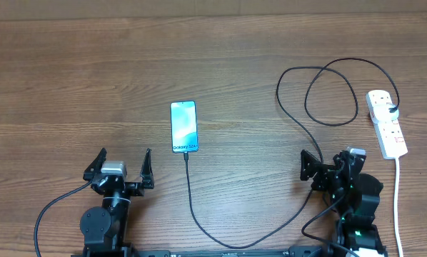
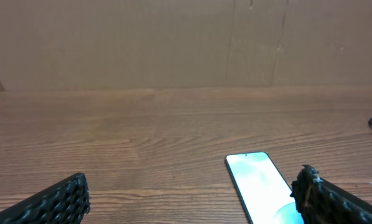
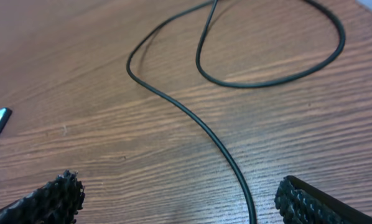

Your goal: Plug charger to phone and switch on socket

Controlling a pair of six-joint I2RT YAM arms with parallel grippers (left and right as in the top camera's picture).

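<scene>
Overhead: lit phone (image 1: 184, 127) on counter (image 1: 71, 78), charger (image 1: 191, 189) touching its near edge, socket (image 1: 386, 125) well right of phone; left end effector (image 1: 126, 153) and right end effector (image 1: 324, 160) spread wide, empty.

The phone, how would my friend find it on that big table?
On the brown wooden table, look near the middle, ahead and right of the left gripper. The phone lies flat there. It is the only thing with a glowing light-blue screen; the charger is black and the socket white.
</scene>
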